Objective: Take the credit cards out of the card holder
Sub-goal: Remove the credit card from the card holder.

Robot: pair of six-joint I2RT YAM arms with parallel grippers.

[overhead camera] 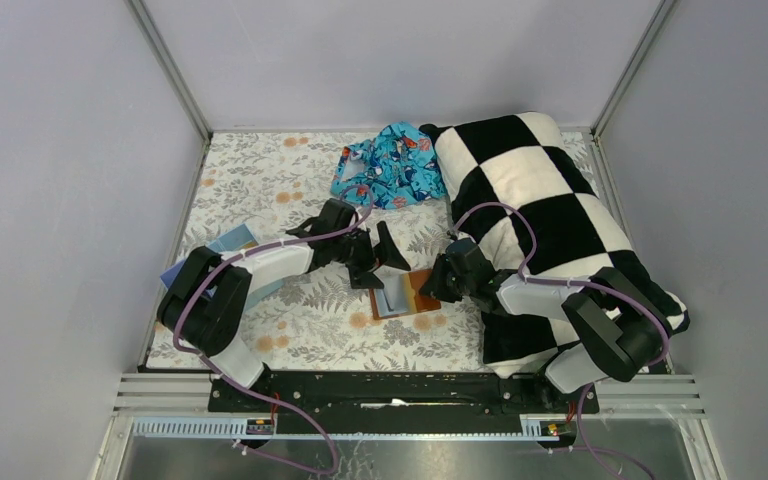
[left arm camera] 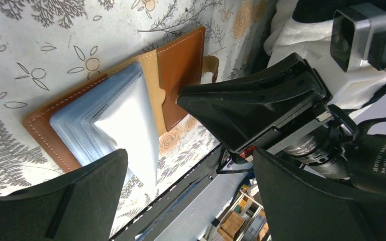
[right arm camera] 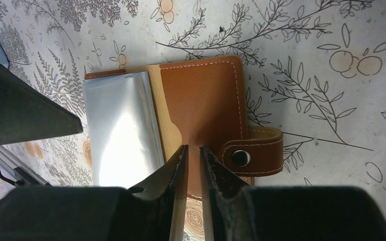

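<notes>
A floral-print table (overhead camera: 260,180) fills the middle of the top view. A black-and-white checked cushion (overhead camera: 540,190) covers its right side, and a crumpled blue patterned cloth (overhead camera: 390,165) lies at upper centre, touching the cushion.

The left gripper (overhead camera: 377,262) hangs just left of centre with its fingers (left arm camera: 55,201) spread wide apart, nothing between them. In its wrist view they sit at the two lower corners. The right gripper (right arm camera: 193,150) reaches in from the cushion side. Its fingers are drawn almost together, with only a thin slit between them, and its tips are on the holder's brown right-hand leaf.

The card holder (overhead camera: 407,293) lies open and flat on the table between the two grippers, at the centre of the top view. The clear plastic card sleeves (right arm camera: 120,125), a pale blue-grey glossy stack, lie on its left leaf, slightly fanned in the left wrist view. A snap strap (right arm camera: 254,156) sticks out from the holder's right edge.
</notes>
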